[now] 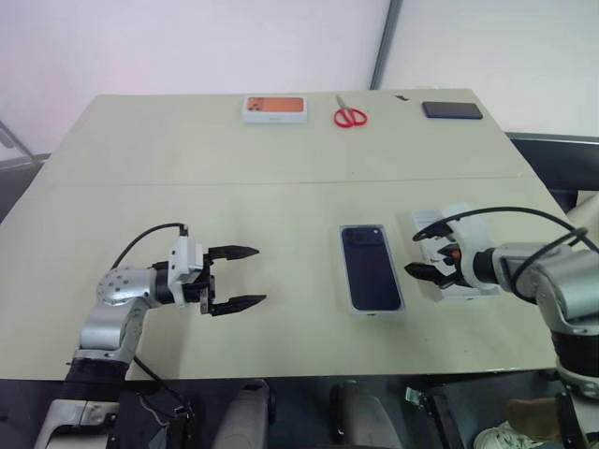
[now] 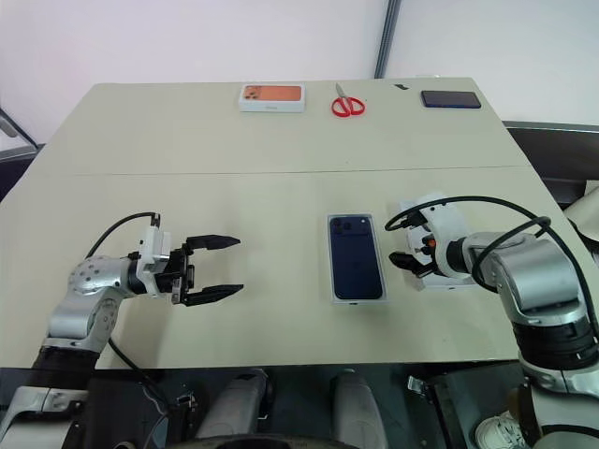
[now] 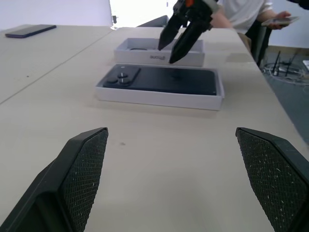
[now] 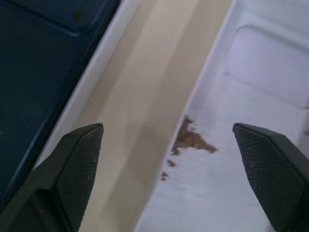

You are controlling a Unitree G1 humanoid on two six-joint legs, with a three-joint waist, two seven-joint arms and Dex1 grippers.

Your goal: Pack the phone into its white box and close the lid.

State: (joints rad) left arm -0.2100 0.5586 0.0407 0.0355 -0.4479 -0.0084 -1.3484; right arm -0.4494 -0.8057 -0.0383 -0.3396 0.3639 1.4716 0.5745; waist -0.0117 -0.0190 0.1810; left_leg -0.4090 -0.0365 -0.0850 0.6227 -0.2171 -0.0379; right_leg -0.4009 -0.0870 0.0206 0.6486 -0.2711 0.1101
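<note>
The dark blue phone (image 1: 372,267) lies back up, camera cluster at its far left corner, inside the shallow white box (image 3: 159,100) at the table's near right. Just right of it lies the lid (image 3: 145,58), a deeper white shell, open side up, with lettering on its side wall. Its white inner floor (image 4: 251,121) shows a few brown specks. My right gripper (image 3: 167,52) hangs open over the lid's edge nearest the phone, pointing down, with nothing between its fingers. My left gripper (image 1: 258,275) stands open and empty well to the left of the box, level and pointing toward it.
Along the table's far edge lie an orange-printed white box (image 1: 274,108), red scissors (image 1: 350,116) and a black handset (image 1: 452,110). A person (image 3: 246,14) sits beyond the table's right side. A strip of bare table (image 4: 145,96) separates the box from the lid.
</note>
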